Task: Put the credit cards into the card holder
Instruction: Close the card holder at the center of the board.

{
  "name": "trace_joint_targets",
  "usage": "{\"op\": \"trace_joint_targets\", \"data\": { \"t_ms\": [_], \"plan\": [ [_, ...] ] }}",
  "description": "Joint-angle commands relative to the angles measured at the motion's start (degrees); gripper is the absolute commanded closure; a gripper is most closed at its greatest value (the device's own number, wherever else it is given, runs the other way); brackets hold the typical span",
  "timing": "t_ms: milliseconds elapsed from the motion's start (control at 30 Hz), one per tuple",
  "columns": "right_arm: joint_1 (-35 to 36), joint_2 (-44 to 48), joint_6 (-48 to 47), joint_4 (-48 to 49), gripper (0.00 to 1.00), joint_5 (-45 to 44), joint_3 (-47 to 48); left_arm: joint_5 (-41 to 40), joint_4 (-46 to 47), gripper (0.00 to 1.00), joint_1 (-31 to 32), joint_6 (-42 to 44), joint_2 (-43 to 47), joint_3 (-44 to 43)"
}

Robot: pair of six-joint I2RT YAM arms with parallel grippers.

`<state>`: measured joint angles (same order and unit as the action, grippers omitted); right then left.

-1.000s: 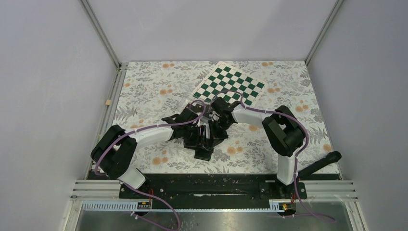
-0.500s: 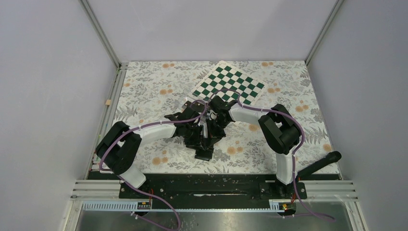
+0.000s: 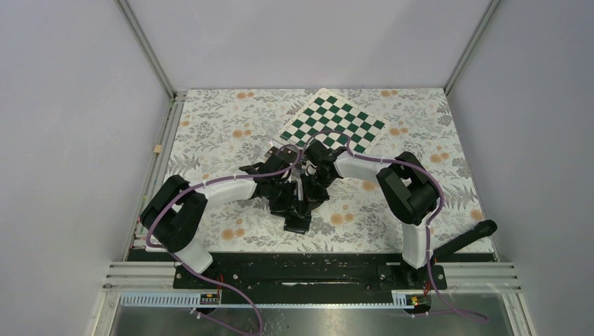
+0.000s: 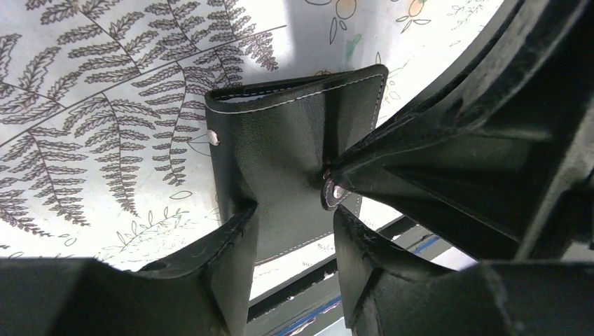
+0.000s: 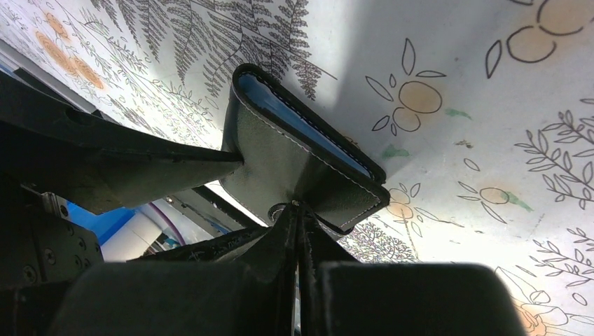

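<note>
The card holder (image 4: pixel 287 154) is resting folded between the two arms near the front edge of the flowered desk (image 3: pixel 224 140), and it is lying on the cloth. A blue sliver of the credit cards (image 5: pixel 301 122) is showing inside the fold.

The right pincer (image 5: pixel 298 210) is pinching together on the holder's snap tab (image 4: pixel 330 190). The left pincer (image 4: pixel 291 241) is straddling the holder's lower part with its fingers apart. I cannot tell whether they are actually pressing on it.

To me this is looking like the closing stage, with the cards seated and the tab being handled. The next move is probably calling for the tab to be drawn over and its snap pressed home while the other side steadies the leather.

Counting, I am seeing one holder and one checkered board (image 3: pixel 333 124) farther back. I cannot tell how many cards make up the blue edge.
</note>
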<state>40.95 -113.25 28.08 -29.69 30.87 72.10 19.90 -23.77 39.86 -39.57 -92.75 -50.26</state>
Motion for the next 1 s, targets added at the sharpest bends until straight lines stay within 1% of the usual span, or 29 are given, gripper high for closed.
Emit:
{"op": "trace_joint_targets", "data": {
  "t_ms": [0, 233, 700, 967],
  "plan": [
    [1.3, 0.88, -1.14, -2.12, 1.0, -2.02, -1.15, -2.62, 7.99, 0.58, 0.06, 0.3, -3.76, 0.87],
    [1.39, 2.09, -0.3, -1.71, 1.0, -1.4, -0.9, -4.4, 7.26, 0.65, 0.04, 0.99, -7.82, -0.05],
    [1.41, 8.16, -1.3, -3.02, 1.0, -1.99, -3.43, -3.45, 7.77, 0.66, 0.08, 1.08, -9.91, -1.29],
    [1.41, 5.15, -2.23, -2.33, 1.0, -2.42, -3.84, -2.86, 8.03, 0.66, 0.1, 1.1, -9.59, -1.33]
  ]
}}
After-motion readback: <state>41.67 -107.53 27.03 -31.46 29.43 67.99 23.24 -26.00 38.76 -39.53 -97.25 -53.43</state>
